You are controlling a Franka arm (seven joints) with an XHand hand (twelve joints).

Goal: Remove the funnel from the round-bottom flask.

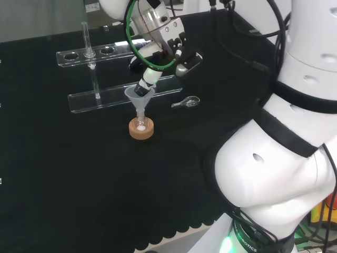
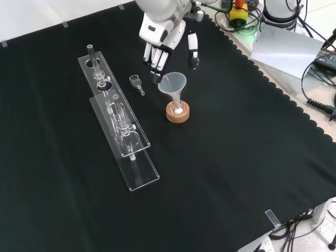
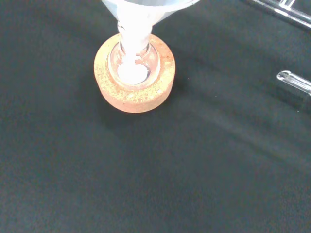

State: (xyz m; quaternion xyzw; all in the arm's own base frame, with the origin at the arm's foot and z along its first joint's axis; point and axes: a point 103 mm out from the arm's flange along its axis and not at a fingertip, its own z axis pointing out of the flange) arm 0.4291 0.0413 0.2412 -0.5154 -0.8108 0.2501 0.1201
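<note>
You've got a tan speckled cork ring (image 3: 134,73), a cloudy whitish funnel (image 2: 174,84), and a plain black desk (image 2: 236,157).

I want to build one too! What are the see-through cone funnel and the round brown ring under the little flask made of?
The translucent cone funnel looks like frosted plastic, maybe glass: milky, smooth. The round brown ring looks like cork: speckled, crumbly tan surface, matte.

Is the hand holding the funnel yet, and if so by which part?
Nothing is held yet. The hand hangs open beside the funnel, fingertips at its rim, thumb apart. The funnel sits in the round-bottom flask.
</note>
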